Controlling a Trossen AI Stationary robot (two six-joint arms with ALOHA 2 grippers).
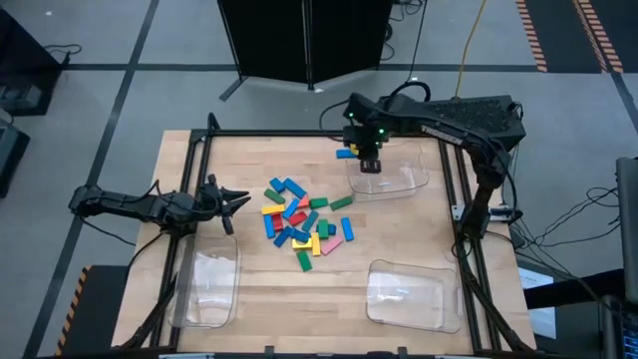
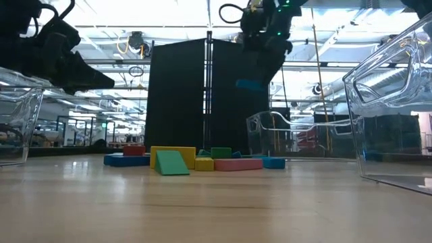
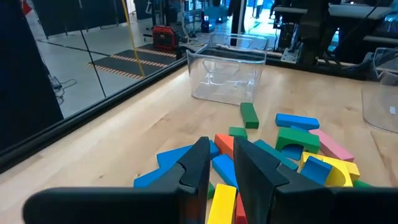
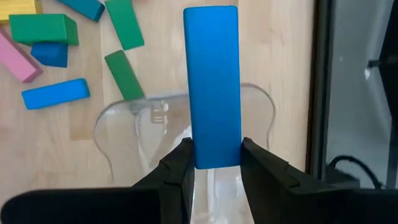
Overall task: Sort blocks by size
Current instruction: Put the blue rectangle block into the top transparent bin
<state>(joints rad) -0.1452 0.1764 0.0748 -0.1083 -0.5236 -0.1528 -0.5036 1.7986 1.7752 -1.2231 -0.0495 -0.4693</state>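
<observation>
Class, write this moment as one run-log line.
right gripper: shut on long blue block, above far clear tray | left gripper: waiting beside block pile, empty

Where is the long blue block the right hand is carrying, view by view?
High view: the long blue block sticks out beside the right hand, over the far clear tray.
Low view: it hangs high in the air, above that tray.
Left wrist view: not in it; only the tray shows.
Right wrist view: centre, clamped between the fingers.
Shared landmark: the far clear tray.
</observation>
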